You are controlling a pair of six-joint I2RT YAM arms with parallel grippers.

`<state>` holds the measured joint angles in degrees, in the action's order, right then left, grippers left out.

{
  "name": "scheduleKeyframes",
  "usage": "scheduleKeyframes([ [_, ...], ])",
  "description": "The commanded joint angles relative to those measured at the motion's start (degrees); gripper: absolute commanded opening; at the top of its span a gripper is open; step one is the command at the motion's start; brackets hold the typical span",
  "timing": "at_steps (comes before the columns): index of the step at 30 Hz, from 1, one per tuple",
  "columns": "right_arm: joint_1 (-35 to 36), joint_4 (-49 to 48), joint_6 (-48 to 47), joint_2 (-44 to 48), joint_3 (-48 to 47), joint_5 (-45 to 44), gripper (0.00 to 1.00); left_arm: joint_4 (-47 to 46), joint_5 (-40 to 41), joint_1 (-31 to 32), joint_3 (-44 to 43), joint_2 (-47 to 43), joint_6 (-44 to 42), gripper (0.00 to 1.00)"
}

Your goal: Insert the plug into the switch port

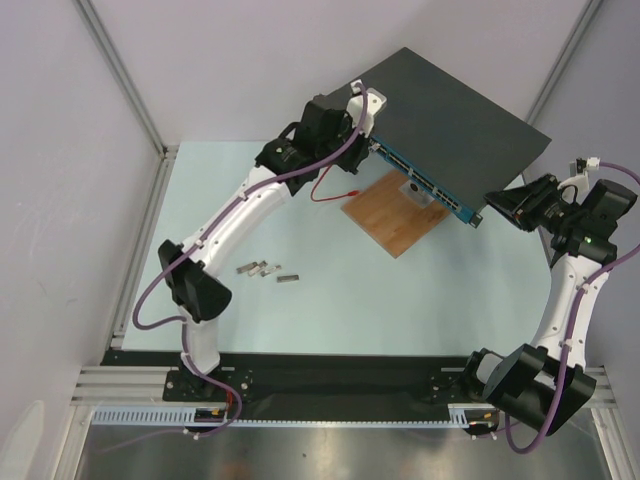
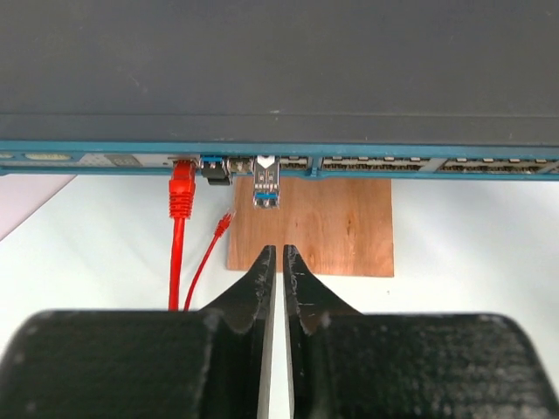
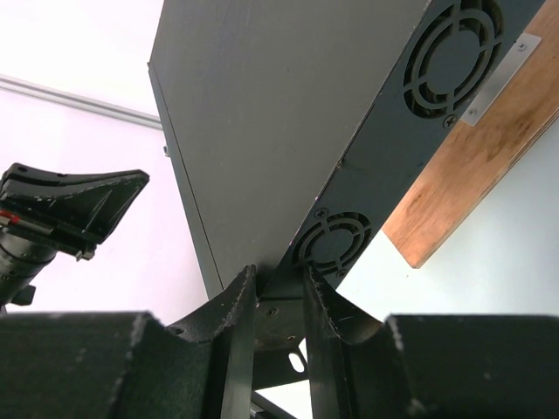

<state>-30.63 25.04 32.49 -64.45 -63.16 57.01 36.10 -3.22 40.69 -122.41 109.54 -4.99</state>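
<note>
Switch (image 1: 450,120) on board (image 1: 392,218) — on table (image 1: 330,310)

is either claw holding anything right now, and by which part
The right claw grips the switch at its corner beside the fan vents; the left claw holds nothing.

Robotics lab cell: white panel walls (image 1: 60,150), aluminium frame struts (image 1: 124,75), two arms (image 1: 240,215) bolted to a table (image 1: 330,320).

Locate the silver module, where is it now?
Left wrist view, centre: the silver module sticks out of the blue front edge of the switch, right of the seated red plug, straight ahead of the left end effector.
</note>
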Motion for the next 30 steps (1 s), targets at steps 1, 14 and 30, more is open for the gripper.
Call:
scheduleKeyframes([
  [1,1.19,-3.07,-1.46,-2.26,-1.44,-2.34,0.0,0.29,-0.38,-0.52,-3.53,2.25,-0.01,0.1],
  [14,1.36,-2.89,-1.99,-2.7,-1.27,-2.43,0.0,-4.19,1.82,-0.52,-5.99,5.95,1.04,0.09],
  [30,1.63,-2.54,-2.6,-2.88,-1.09,-2.79,0.0,-8.59,3.05,-0.61,-10.56,10.34,1.48,0.08],
])
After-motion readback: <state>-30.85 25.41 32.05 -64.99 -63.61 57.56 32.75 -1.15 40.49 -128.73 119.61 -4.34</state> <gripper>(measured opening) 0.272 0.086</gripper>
